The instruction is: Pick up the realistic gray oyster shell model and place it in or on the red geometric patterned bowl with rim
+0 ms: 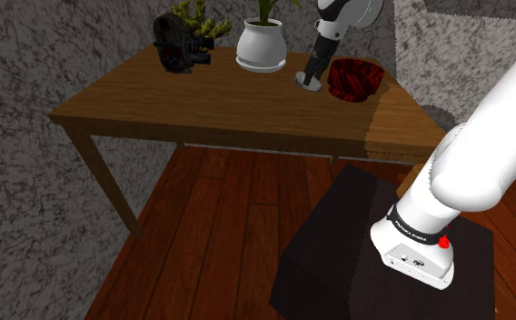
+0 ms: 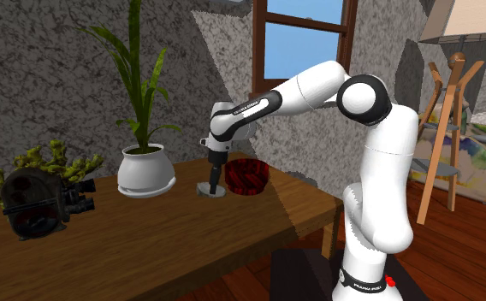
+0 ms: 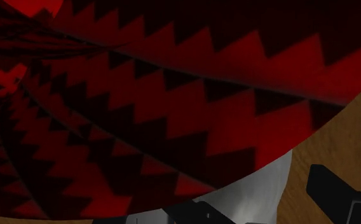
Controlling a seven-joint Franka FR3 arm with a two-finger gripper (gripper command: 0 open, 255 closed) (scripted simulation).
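Jaws are standing open, straddling the gray shell [image 3: 257, 191] on the bench [image 1: 220, 105] (wood showing beside one finger [image 3: 341, 191], so not gripped). Shell is sitting directly between them, just beside the red bowl [image 3: 141, 114].

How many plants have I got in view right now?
2. A tall green plant in the white pot near the red bowl; a small yellowish shrub behind the black camera at the table's other end.
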